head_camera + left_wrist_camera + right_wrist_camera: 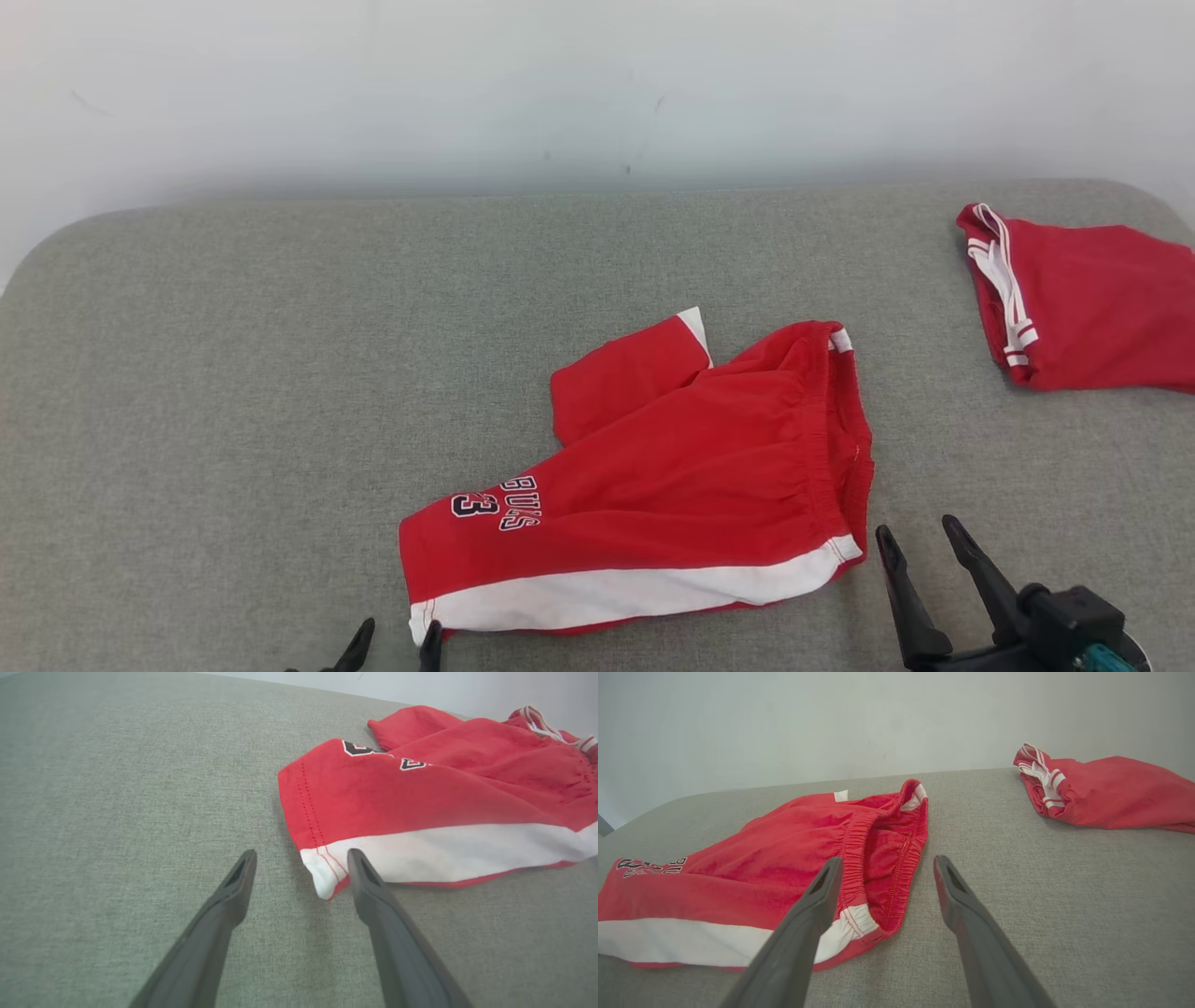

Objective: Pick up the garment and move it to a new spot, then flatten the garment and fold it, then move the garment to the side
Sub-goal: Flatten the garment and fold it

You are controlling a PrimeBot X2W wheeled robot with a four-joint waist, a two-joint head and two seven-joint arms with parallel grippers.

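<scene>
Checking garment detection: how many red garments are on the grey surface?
2. Red shorts lie at centre front; a second red garment lies far right, cut by the frame edge.

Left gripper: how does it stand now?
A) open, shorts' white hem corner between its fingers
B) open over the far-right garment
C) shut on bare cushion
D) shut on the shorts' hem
A: the left gripper stands open in the left wrist view, the white hem corner of the shorts lying in the gap between its fingers.
</scene>
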